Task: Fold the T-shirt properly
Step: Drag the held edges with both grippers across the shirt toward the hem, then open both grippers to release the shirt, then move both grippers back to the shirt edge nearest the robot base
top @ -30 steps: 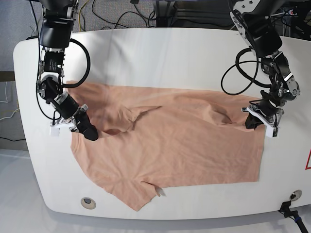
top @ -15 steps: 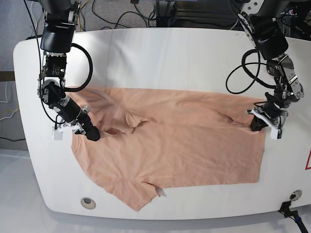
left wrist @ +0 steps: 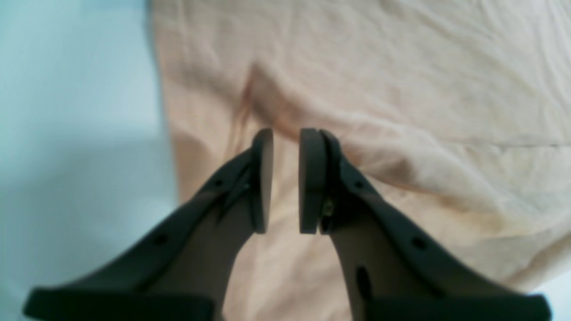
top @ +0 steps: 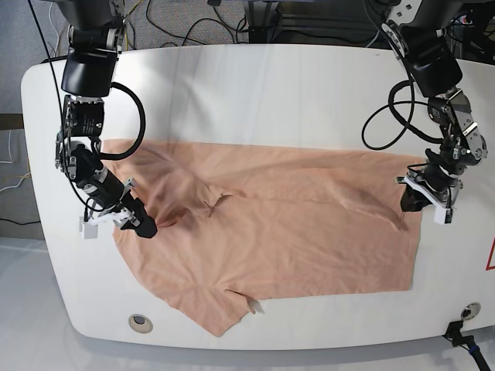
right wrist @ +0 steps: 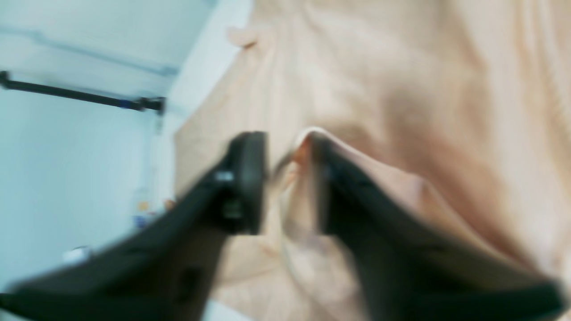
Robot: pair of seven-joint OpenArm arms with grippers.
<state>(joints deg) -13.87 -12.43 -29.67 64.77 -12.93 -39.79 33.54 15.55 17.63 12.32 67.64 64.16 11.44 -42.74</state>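
The peach T-shirt (top: 294, 232) lies spread and wrinkled across the white table (top: 255, 93), one sleeve pointing to the front edge. My left gripper (top: 410, 202) sits at the shirt's right edge. In the left wrist view (left wrist: 285, 133) its pads stand narrowly apart, with a ridge of T-shirt (left wrist: 424, 89) rising to the tips. My right gripper (top: 143, 226) is at the shirt's left edge. In the blurred right wrist view (right wrist: 285, 138) a fold of T-shirt (right wrist: 424, 89) sits between the fingers and drapes over one of them.
A round hole (top: 139, 322) is at the table's front left and another (top: 465, 311) at the front right. Cables lie behind the table's far edge. Bare table (left wrist: 67, 111) shows beside the shirt's edge.
Both grippers have moved outward and toward the front. The shirt has drawn flatter, and the bunched fold near the left gripper side has become a long diagonal ridge.
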